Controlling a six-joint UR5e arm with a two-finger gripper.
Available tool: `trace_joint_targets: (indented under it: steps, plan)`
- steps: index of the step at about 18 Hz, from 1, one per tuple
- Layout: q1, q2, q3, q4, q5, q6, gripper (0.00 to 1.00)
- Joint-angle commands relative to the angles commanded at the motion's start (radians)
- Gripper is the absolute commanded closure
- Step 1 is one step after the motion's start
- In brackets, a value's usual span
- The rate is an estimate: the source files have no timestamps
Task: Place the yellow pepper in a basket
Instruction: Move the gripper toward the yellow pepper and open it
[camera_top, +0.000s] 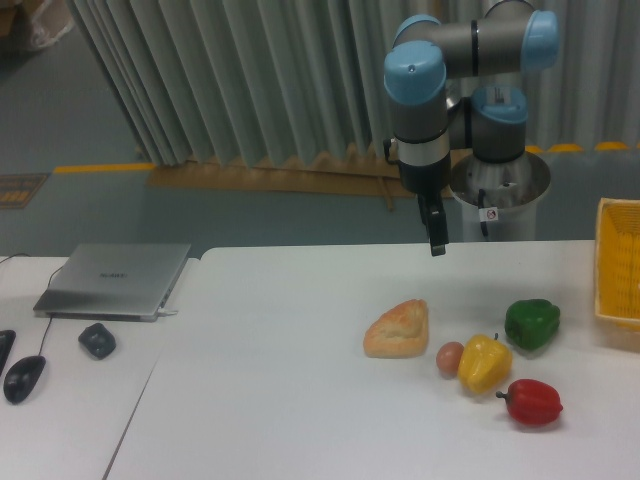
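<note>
The yellow pepper (485, 363) lies on the white table, glossy, with a short dark stem on top. A small brown egg (450, 357) touches its left side. The yellow lattice basket (618, 262) shows at the right edge of the table, partly cut off by the frame. My gripper (436, 243) hangs above the table's back edge, well behind and left of the pepper. It looks like one thin dark tip from here, with nothing in it, so its jaws' state is unclear.
A bread roll (398, 329) lies left of the egg. A green pepper (532, 324) sits behind the yellow one and a red pepper (531, 402) in front of it. On the left are a closed laptop (114, 279) and a mouse (24, 378).
</note>
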Motion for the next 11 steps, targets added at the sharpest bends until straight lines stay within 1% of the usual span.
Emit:
trace_joint_targets:
  steps: [3,8,11]
  plan:
    - [0.02,0.003,0.0,-0.002,0.0,0.0,0.0]
    - [0.026,0.008,-0.006,0.0,-0.008,0.002,0.0]
    - [0.023,0.006,-0.009,0.023,-0.003,-0.003,0.0]
